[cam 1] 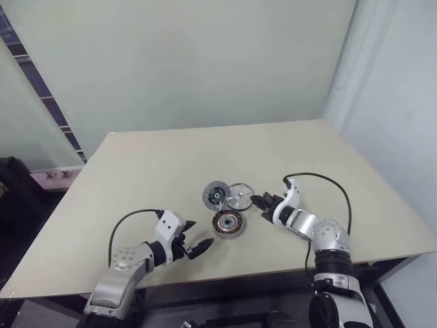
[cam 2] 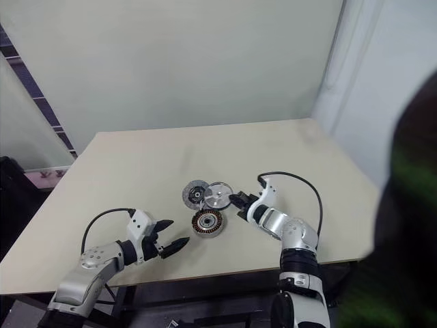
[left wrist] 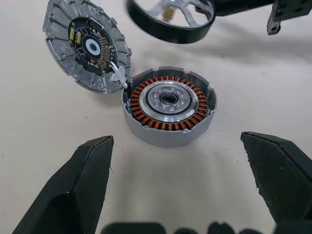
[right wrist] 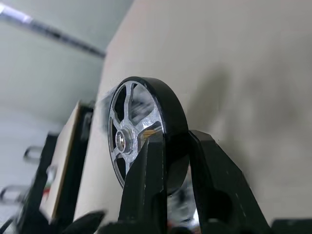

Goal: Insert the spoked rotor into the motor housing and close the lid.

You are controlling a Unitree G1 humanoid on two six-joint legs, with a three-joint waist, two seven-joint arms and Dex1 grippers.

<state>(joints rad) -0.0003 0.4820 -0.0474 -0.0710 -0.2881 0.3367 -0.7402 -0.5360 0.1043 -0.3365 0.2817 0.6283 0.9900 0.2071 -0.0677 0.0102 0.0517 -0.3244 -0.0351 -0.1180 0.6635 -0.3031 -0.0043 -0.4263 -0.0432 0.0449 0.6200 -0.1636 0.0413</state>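
Note:
My right gripper (cam 1: 257,201) is shut on the rim of the spoked rotor (cam 1: 239,196), a shiny silver disc with a black rim, and holds it tilted well above the table; the rotor (right wrist: 139,131) sits edge-on between the fingers (right wrist: 146,185). The motor housing (cam 1: 227,223) stands on the table below it, its copper windings (left wrist: 168,100) facing up. The lid (cam 1: 216,195) lies beside the housing, speckled face with dark centre up, also seen as lid (left wrist: 87,44). My left gripper (cam 1: 193,238) stays open just left of the housing, nothing between its fingers (left wrist: 78,190).
The beige table (cam 1: 171,157) ends close to my arms at its front edge (cam 1: 205,280). A pale wall rises behind it. Black cables loop from both wrists over the tabletop.

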